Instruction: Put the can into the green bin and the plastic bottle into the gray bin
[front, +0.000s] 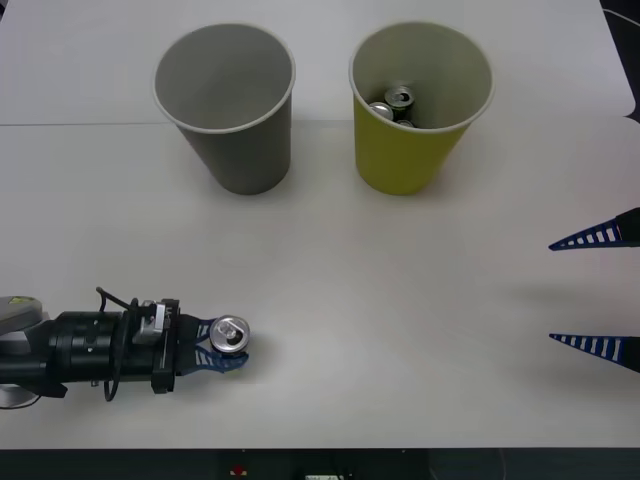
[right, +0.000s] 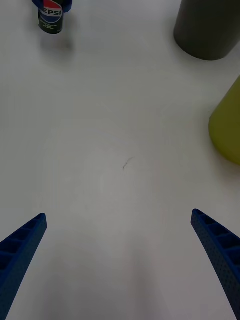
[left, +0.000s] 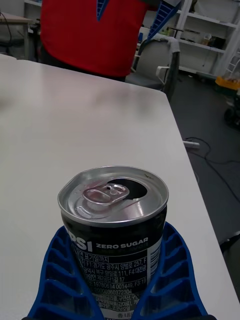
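Clearly the left gripper (front: 228, 347) has its blue ribbed fingers (left: 172, 280) closed around the small black-labelled metal drink can with a silver pull-tab top (front: 230, 334), which is held upright just above the white table (front: 400, 300) near its front edge — a grip around the middle of the body, likely to keep it level for the carry. The yellow-green tapered bin (front: 405, 150), already holding cans, stands well apart beside the gray tapered bin (front: 240, 150). The right gripper (front: 597, 290) waits at the right, spread wide and empty. The left wrist view best shows the opened tab — the front view alone shows inside the bins.
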